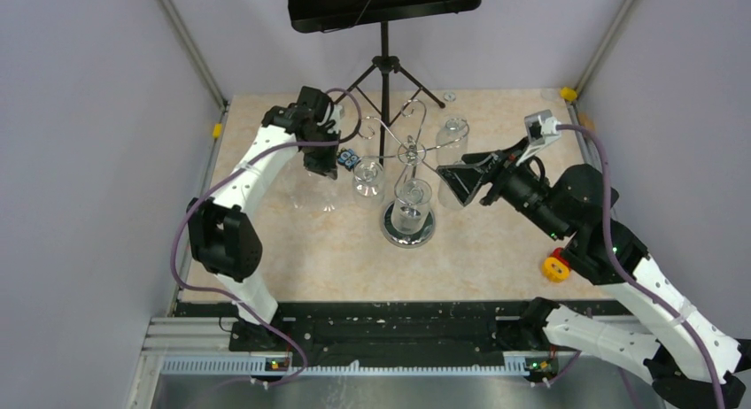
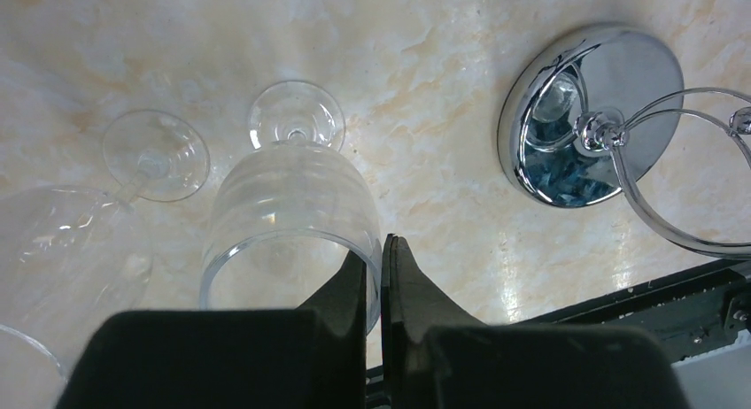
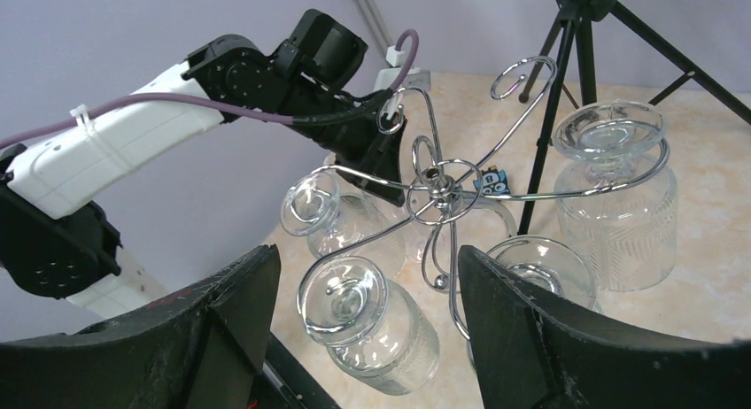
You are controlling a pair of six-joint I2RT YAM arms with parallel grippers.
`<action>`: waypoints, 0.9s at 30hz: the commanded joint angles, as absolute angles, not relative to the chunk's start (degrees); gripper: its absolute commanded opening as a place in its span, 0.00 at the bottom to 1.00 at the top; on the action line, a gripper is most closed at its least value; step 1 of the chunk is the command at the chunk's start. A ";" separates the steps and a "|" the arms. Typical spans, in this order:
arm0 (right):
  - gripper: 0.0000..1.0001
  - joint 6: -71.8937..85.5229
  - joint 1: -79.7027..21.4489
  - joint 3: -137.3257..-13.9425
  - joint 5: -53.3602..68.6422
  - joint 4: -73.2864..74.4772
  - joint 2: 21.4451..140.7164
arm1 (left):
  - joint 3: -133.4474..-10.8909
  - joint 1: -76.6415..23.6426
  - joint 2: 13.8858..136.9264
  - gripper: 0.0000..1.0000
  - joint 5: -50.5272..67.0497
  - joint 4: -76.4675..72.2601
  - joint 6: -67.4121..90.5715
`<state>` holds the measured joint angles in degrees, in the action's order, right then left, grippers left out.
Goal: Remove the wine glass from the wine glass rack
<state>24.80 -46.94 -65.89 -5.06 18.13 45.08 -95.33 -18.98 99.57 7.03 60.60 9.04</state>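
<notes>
The left arm (image 1: 239,174) rises from its base at the near edge, folds at the elbow and reaches forward. Its wrist is bent so that the left end effector (image 1: 321,164) points down at the desk (image 1: 496,258). Its fingers (image 2: 403,285) are pressed together, pinching the rim of a wine glass (image 2: 283,196). The right arm (image 1: 620,258) stretches in low from the right side toward the middle. The right end effector (image 1: 456,183) is held roughly level and faces left, jaws spread wide.

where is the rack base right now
In the top view the rack base sits at the middle of the table, in front of the music stand, directly below a hanging glass.
</notes>
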 commanded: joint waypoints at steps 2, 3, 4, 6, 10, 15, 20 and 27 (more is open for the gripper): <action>0.75 25.69 -46.58 -67.37 -5.54 16.85 44.83 | -96.38 -19.16 100.53 0.06 7.24 60.70 8.55; 0.75 25.70 -46.60 -67.47 -5.68 17.27 45.04 | -96.41 -19.16 100.52 0.08 7.10 60.73 8.48; 0.75 25.81 -46.64 -67.56 -5.71 17.43 45.15 | -96.46 -19.14 100.35 0.12 7.08 60.67 8.44; 0.75 25.99 -46.58 -67.46 -5.78 17.59 45.32 | -96.78 -19.11 100.00 0.21 6.95 60.75 8.35; 0.75 26.28 -46.58 -67.46 -5.90 17.66 45.26 | -98.00 -19.09 98.48 0.30 6.65 61.10 8.14; 0.75 26.24 -46.58 -67.78 -5.39 18.14 45.35 | -99.79 -19.09 95.83 0.42 7.36 60.90 7.91; 0.75 25.38 -46.58 -68.97 -4.67 19.58 45.44 | -101.07 -19.07 92.33 0.47 8.01 60.90 7.79; 0.74 23.14 -46.58 -70.88 -3.70 22.75 45.73 | -98.84 -19.07 83.24 0.63 8.30 55.44 9.01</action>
